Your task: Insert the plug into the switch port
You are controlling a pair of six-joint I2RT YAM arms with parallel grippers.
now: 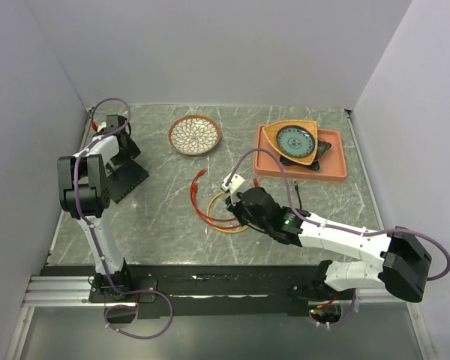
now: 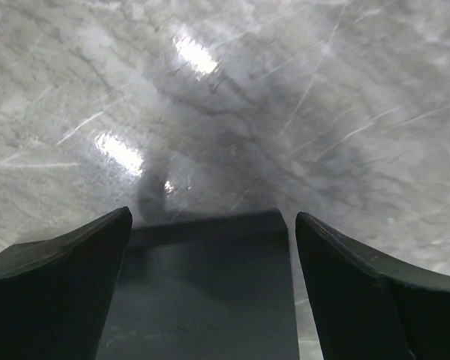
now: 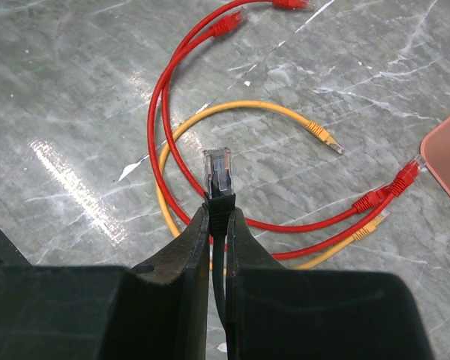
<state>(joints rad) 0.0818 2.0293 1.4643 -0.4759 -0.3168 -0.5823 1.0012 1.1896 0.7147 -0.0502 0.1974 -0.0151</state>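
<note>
Nearest, at the right wrist: right jaws pinched together on the black boot of the plug point(image 3: 217, 166), clear tip poking straight out ahead of the fingers point(image 3: 181, 255) and held off the table point(image 3: 67, 82). Just past it and lower, loose loops of red cable point(image 3: 159, 112) and yellow cable point(image 3: 232, 106) lying on the marble (spares by the look of them, no part of this job).

Farther out and well over to the left: the switch point(image 1: 126, 184), flat on the table beneath the left wrist, well apart from the plug. Left jaws spread wide, fingers point(image 2: 60, 270) standing at one end of the switch. Cannot tell whether pressing on it or only poised over it. From above, long axis lying on a diagonal, near-left to far-right, with a ribbed long edge turned toward the middle of the table. Probably the socket side, though too small to be sure.

Judging from that: the right arm point(image 1: 345, 238) to do the travelling, leftward and a little away from the bases, plug tip squared to that ribbed edge before going in. The left arm, much the nearer, better kept as a brace.

At the back, out of the path: a patterned plate point(image 1: 195, 135) and a pink tray point(image 1: 336, 175).
</note>
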